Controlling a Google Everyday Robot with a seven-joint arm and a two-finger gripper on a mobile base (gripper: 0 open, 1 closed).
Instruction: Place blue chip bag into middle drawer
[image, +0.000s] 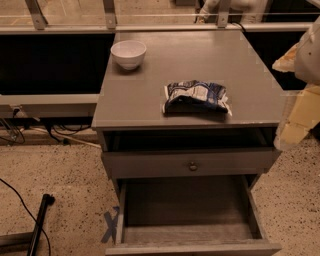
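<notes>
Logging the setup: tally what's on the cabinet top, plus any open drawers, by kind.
blue chip bag: 1
white bowl: 1
middle drawer, pulled open: 1
Total: 3
The claw, not counted, is at the right edge beside the cabinet.

so the gripper (299, 117) hangs off the right edge of the cabinet top (200, 55), chip bag (196, 96) on that top left of it, bowl (128, 53) further left and behind, middle drawer (187, 215) open down-left under the drawer front (192, 162)
</notes>
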